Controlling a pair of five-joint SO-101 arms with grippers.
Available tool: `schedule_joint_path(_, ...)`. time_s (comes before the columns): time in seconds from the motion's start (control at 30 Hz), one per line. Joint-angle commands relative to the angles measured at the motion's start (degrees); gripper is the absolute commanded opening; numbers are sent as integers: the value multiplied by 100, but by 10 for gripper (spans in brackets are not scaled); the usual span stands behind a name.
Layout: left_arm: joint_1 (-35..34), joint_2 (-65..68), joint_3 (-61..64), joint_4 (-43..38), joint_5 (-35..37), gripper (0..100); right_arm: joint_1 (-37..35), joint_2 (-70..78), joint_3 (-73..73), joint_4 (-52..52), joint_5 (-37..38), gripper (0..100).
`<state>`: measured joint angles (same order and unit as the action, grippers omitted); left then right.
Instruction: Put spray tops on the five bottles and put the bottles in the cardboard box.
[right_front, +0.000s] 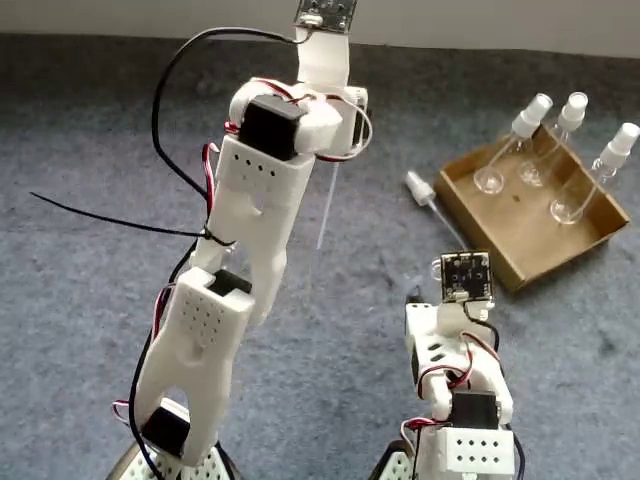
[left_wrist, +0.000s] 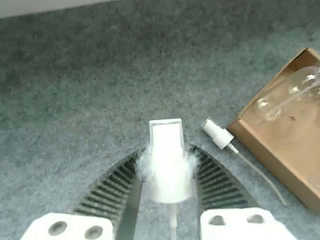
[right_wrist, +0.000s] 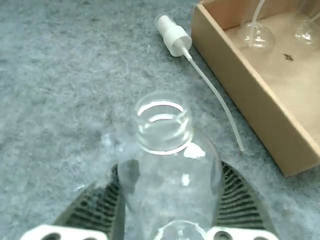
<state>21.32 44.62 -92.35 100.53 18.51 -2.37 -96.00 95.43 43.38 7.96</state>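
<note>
My left gripper (left_wrist: 167, 154) is shut on a white spray top (left_wrist: 166, 172), held above the carpet; its thin tube (right_front: 325, 205) hangs down below the left arm (right_front: 262, 190). My right gripper (right_wrist: 171, 172) is shut on a clear open-necked bottle (right_wrist: 167, 150), held upright near the cardboard box (right_wrist: 240, 80). A loose spray top (right_front: 419, 186) with its long tube lies on the carpet beside the box (right_front: 520, 235). Three capped bottles (right_front: 550, 140) stand inside the box.
Grey carpet covers the whole table. The right arm (right_front: 460, 340) stands at the front, just short of the box's near corner. Black cables (right_front: 165, 110) loop off the left arm. Open carpet stretches to the left.
</note>
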Motion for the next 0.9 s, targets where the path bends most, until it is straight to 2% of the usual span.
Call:
schedule_joint_path(0.0,-31,-813,-251,44,-62,5,-171,-66,154,-637,0,135)
schedule_joint_path(0.17,-40,-1033,-259,44,-1055,5,-180,-66,347,-752,9,135)
schedule_joint_path(0.23,-40,-1130,-259,44,-1248,5,-180,-66,338,-752,9,135)
schedule_joint_path(0.37,-57,-1376,-259,44,-1240,5,-277,-66,321,-752,9,135)
schedule_joint_path(0.67,-75,-1868,-198,44,-1257,5,-1165,-66,295,-752,9,135)
schedule_joint_path(0.87,-75,-2343,725,44,-1266,5,-1719,-66,295,-1200,9,135)
